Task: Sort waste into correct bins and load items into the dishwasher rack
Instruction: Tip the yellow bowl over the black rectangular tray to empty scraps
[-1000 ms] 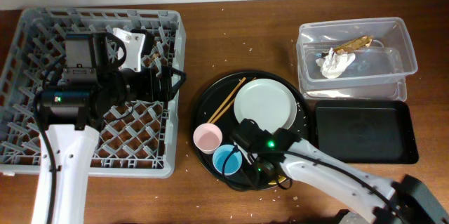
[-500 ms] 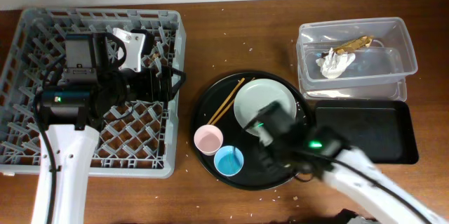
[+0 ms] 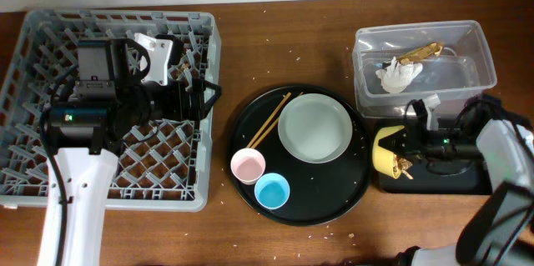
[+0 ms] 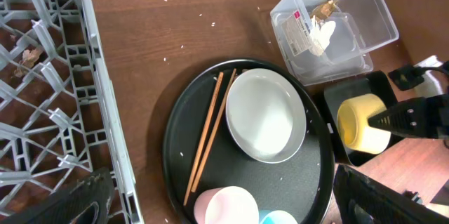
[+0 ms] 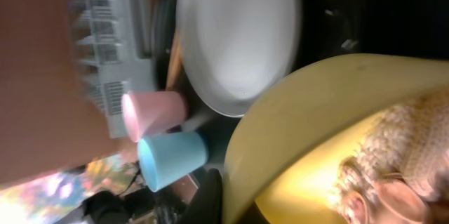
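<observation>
My right gripper (image 3: 410,146) is shut on the rim of the yellow bowl (image 3: 385,149) and holds it tipped on its side over the left end of the shallow black tray (image 3: 450,170). Tan food scraps (image 5: 403,157) lie inside the bowl (image 5: 309,126). The clear tub (image 3: 467,45) holds the white tissue (image 3: 395,75) and gold wrapper (image 3: 422,51). The grey-white bowl (image 3: 315,128), chopsticks (image 3: 269,120), pink cup (image 3: 248,164) and blue cup (image 3: 272,191) sit on the round black tray (image 3: 334,199). My left gripper (image 3: 205,99) is open and empty above the right edge of the grey rack (image 3: 33,49).
Crumbs are scattered on the brown table around the round tray. The tub and black tray stand close together at the right edge. In the left wrist view the rack's wall (image 4: 105,112) runs just left of the round tray (image 4: 179,133).
My right arm has swung from the round tray's front to the right, carrying the yellow bowl to the black tray and tipping it. The left arm has not moved.
</observation>
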Controlling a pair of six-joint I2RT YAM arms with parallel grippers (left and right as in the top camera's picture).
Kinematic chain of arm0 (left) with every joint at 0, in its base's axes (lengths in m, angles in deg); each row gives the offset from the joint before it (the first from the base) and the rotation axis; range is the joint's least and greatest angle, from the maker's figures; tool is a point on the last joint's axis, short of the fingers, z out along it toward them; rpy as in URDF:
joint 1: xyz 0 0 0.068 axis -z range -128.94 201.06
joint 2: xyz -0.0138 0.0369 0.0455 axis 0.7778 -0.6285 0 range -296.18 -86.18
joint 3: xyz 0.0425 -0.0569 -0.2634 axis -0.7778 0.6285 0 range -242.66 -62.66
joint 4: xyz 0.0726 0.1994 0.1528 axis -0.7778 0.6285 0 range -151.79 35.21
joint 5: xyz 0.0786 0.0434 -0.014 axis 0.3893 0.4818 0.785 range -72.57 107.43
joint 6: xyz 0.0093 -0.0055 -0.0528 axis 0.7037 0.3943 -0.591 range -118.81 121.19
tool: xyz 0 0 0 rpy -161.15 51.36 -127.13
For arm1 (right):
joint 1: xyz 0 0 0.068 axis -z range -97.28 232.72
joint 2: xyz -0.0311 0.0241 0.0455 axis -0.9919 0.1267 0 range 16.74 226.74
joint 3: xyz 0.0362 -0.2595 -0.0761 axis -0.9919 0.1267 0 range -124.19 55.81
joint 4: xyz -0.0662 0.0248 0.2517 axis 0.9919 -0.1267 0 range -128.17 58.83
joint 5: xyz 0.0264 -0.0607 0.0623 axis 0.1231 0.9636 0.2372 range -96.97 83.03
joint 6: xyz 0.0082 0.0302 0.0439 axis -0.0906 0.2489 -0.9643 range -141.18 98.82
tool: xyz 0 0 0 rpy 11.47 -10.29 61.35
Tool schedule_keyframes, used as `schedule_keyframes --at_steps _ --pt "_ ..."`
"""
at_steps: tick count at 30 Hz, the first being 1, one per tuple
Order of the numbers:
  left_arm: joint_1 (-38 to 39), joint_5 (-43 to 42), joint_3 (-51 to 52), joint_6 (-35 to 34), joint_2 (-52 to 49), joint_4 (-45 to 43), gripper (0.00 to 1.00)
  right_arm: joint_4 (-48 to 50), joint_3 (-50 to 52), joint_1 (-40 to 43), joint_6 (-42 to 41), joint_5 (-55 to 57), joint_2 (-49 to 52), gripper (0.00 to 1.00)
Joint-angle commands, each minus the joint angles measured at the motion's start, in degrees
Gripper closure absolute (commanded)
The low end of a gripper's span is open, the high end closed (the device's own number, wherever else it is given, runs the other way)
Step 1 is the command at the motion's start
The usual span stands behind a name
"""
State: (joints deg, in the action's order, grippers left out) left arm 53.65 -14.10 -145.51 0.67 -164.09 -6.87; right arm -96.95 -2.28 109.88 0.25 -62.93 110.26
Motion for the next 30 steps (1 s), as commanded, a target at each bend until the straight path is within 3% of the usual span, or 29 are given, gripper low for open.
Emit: schedule_keyframes --at_steps 1,3,5,7,12,13,14,15,16,18,19,20,21,22,24,25,27,28,30 --pt "-0.1 -0.6 -0.9 -0.3 0.1 -0.1 0.01 -4.3 -0.3 5.1 21.4 -18.1 5.3 0.96" --pt "-0.1 -0.6 -0.9 -0.3 0.1 -0.1 0.01 -9.7 -0.3 8.7 28.8 -21.9 5.5 0.96" --pt "-0.1 -0.6 -0.9 -0.3 0.1 -0.1 0.01 -12.9 -0.3 13.0 29.9 -20.0 5.5 0.96" --pt "-0.1 -0.6 -0.9 -0.3 0.1 -0.1 0.01 -17.6 -0.3 15.8 36.0 -21.1 5.5 0.96" --pt "-0.1 -0.6 -0.9 -0.3 0.1 -0.1 0.01 -23.1 -0.3 16.7 45.0 -21.8 5.5 0.96" --pt "-0.1 -0.6 -0.9 -0.3 0.1 -0.1 0.01 -24.3 -0.3 16.7 41.9 -23.5 5.6 0.96" --pt "-0.1 -0.6 -0.9 -0.3 0.1 -0.1 0.01 -27.3 -0.3 16.7 47.4 -24.6 5.4 0.96" --pt "-0.1 -0.6 -0.9 -0.3 0.1 -0.1 0.01 -24.5 -0.3 16.6 46.8 -24.5 5.6 0.96" --pt "-0.1 -0.6 -0.9 -0.3 0.1 -0.1 0.01 -24.4 -0.3 16.6 39.1 -25.6 5.9 0.96" --pt "-0.1 -0.6 -0.9 -0.3 0.1 -0.1 0.01 -25.8 -0.3 15.9 48.4 -25.6 5.5 0.96" --pt "-0.1 -0.6 -0.9 -0.3 0.1 -0.1 0.01 -25.3 -0.3 16.0 36.4 -27.5 6.1 0.96" --pt "-0.1 -0.6 -0.9 -0.3 0.1 -0.1 0.01 -31.6 -0.4 15.2 48.2 -28.9 5.0 0.96" --pt "-0.1 -0.6 -0.9 -0.3 0.1 -0.1 0.01 -28.8 -0.5 14.7 51.2 -28.7 4.6 0.96" --pt "-0.1 -0.6 -0.9 -0.3 0.1 -0.1 0.01 -28.6 -0.6 14.7 40.4 -29.7 5.1 0.96" --pt "-0.1 -0.6 -0.9 -0.3 0.1 -0.1 0.01 -29.8 -0.8 13.7 49.7 -28.7 3.7 0.96" --pt "-0.1 -0.6 -0.9 -0.3 0.1 -0.1 0.01 -29.2 -0.8 13.7 38.4 -29.8 4.0 0.96" --pt "-0.1 -0.6 -0.9 -0.3 0.1 -0.1 0.01 -30.0 -1.0 13.4 46.7 -28.7 2.9 0.96" --pt "-0.1 -0.6 -0.9 -0.3 0.1 -0.1 0.01 -27.1 -1.1 13.5 39.5 -27.8 3.3 0.96" --pt "-0.1 -0.6 -0.9 -0.3 0.1 -0.1 0.01 -31.6 -1.9 12.5 41.6 -24.8 2.4 0.96"
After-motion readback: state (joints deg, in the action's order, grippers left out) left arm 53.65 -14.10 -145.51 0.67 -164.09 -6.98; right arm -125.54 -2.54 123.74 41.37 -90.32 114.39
